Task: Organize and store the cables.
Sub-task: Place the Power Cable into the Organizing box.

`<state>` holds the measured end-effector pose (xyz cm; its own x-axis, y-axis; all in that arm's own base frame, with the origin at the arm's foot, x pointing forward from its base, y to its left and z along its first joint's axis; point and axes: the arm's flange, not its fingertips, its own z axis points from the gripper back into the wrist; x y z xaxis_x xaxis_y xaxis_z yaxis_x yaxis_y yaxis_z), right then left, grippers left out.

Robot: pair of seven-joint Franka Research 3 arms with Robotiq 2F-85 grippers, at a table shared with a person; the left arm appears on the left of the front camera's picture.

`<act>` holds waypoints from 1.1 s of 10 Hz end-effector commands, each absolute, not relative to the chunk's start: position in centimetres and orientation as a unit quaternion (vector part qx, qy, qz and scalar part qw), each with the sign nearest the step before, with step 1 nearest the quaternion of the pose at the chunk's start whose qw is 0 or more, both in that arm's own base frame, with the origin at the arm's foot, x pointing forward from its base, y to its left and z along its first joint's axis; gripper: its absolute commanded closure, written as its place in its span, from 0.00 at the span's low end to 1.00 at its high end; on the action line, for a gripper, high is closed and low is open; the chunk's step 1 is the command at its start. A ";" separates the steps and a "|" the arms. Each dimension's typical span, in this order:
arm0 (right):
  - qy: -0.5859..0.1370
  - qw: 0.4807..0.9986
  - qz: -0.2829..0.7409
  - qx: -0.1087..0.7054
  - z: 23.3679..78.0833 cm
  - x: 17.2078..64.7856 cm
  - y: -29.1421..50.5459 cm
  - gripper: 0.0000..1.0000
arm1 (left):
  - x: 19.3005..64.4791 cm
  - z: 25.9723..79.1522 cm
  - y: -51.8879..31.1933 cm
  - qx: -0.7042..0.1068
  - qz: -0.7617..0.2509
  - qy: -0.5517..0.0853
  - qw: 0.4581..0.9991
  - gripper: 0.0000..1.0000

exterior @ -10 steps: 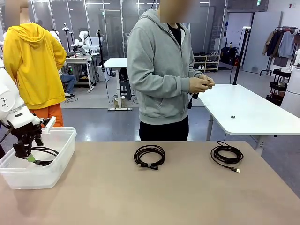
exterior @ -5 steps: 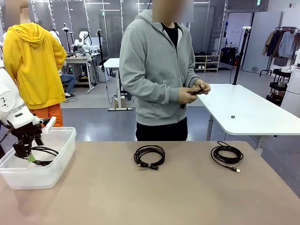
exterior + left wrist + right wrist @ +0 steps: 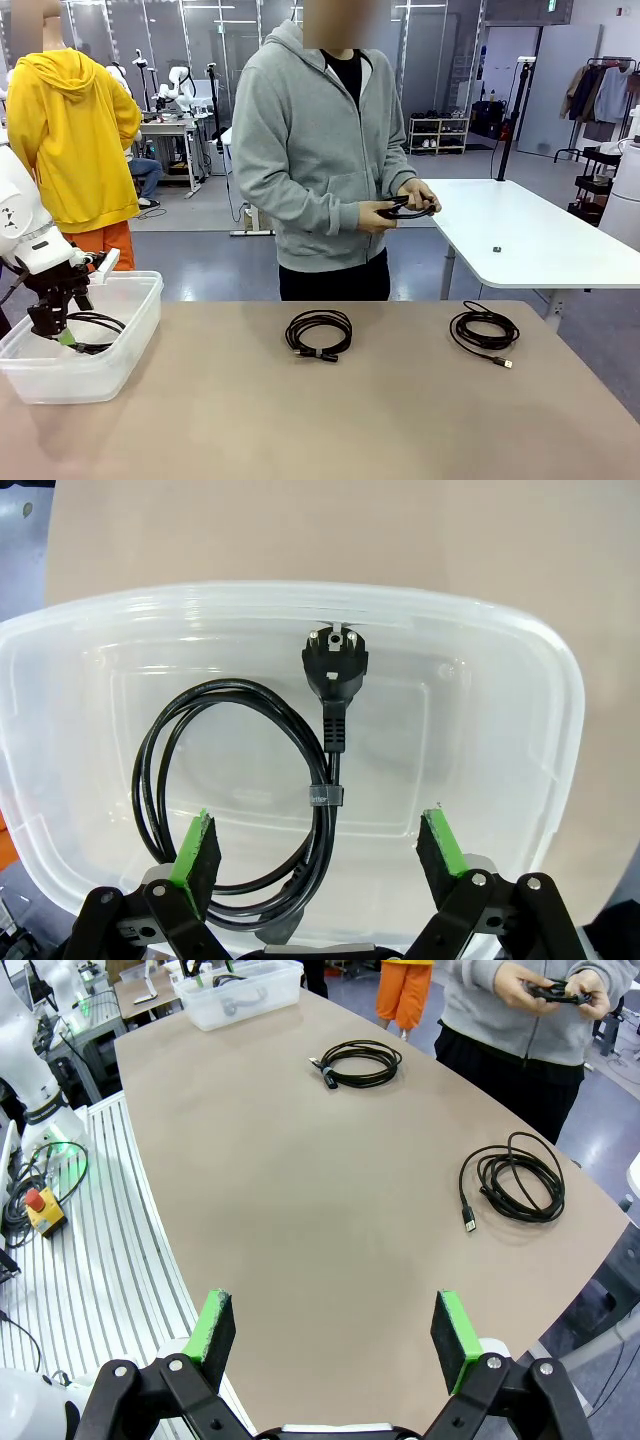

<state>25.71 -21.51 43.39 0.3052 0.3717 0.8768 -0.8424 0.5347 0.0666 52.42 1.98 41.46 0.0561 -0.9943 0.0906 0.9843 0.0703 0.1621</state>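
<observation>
I count one cable [image 3: 150,770] stored, coiled and tied in the clear bin [image 3: 135,325], my left hand [image 3: 318,850] spread above it, empty. To the bin's right, a middle coil [image 3: 319,353] and a far coil [image 3: 490,342] wait on the surface [image 3: 300,430]. Behind them, the person's hands [image 3: 405,208] hold another. My right hand [image 3: 335,1335] is spread, holding nothing.

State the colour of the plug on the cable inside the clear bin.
The plug is black, clearest in the left wrist view.
</observation>
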 end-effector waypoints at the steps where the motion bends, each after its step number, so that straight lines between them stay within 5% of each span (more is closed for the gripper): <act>1: -0.443 0.754 0.404 0.270 43.3 25.7 -21.6 0.00 | 52.6 41.4 2.1 0.034 -0.678 -0.094 0.728 0.00; 4: -0.443 0.754 0.404 0.270 43.3 25.7 -21.6 0.00 | 51.1 46.2 1.4 0.018 -0.650 -0.123 0.750 0.00; 8: -0.443 0.754 0.404 0.270 43.3 25.7 -21.6 0.00 | 42.2 54.7 4.4 -0.048 -0.586 -0.227 0.776 0.00; 11: -0.443 0.754 0.404 0.270 43.3 25.7 -21.6 0.00 | 35.9 56.2 6.3 -0.063 -0.540 -0.301 0.784 0.00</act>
<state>25.75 -21.50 43.31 0.3075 0.3716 0.8760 -0.8422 0.5348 0.0688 37.78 6.67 57.54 0.2347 -0.8390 0.4909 0.8991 0.3794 0.2185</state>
